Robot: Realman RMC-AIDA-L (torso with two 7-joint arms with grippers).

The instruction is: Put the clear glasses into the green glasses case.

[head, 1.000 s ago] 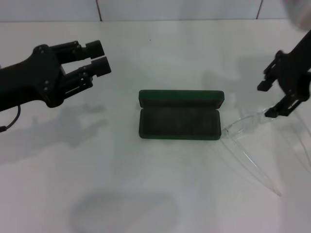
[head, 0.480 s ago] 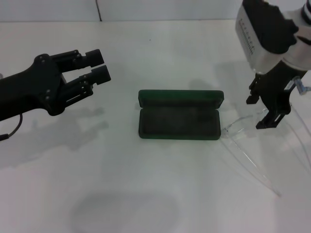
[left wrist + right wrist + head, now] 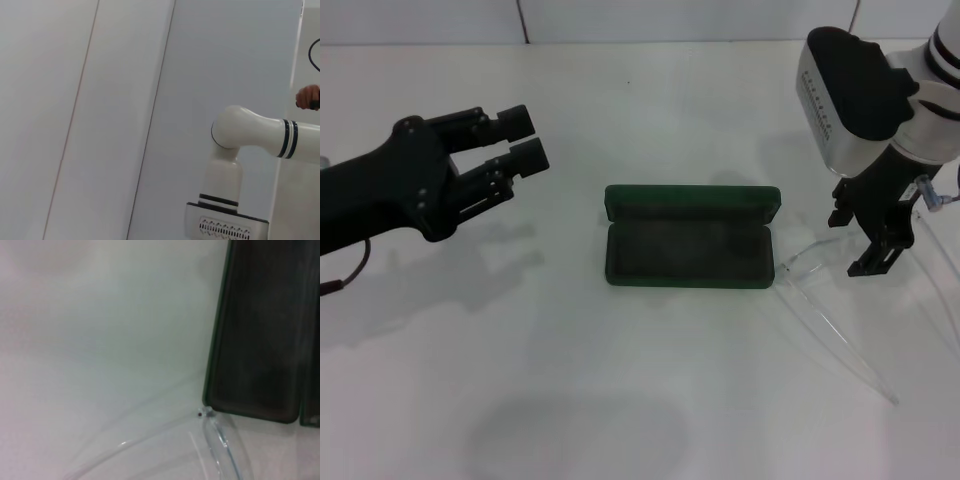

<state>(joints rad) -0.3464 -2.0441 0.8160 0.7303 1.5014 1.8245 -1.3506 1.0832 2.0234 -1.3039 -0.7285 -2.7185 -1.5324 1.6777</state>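
right gripper (image 3: pixel 876 243) fingers apart, above clear glasses (image 3: pixel 820 285) at 3 o'clock of open green glasses case (image 3: pixel 688 250). left gripper (image 3: pixel 517 140) apart, parked at 9 o'clock. risk: thin clear frame slips, skids off.

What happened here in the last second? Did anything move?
The right gripper came down and turned slightly over the clear glasses, jaws open, without gripping them. The left gripper, the green case and the glasses stayed put.
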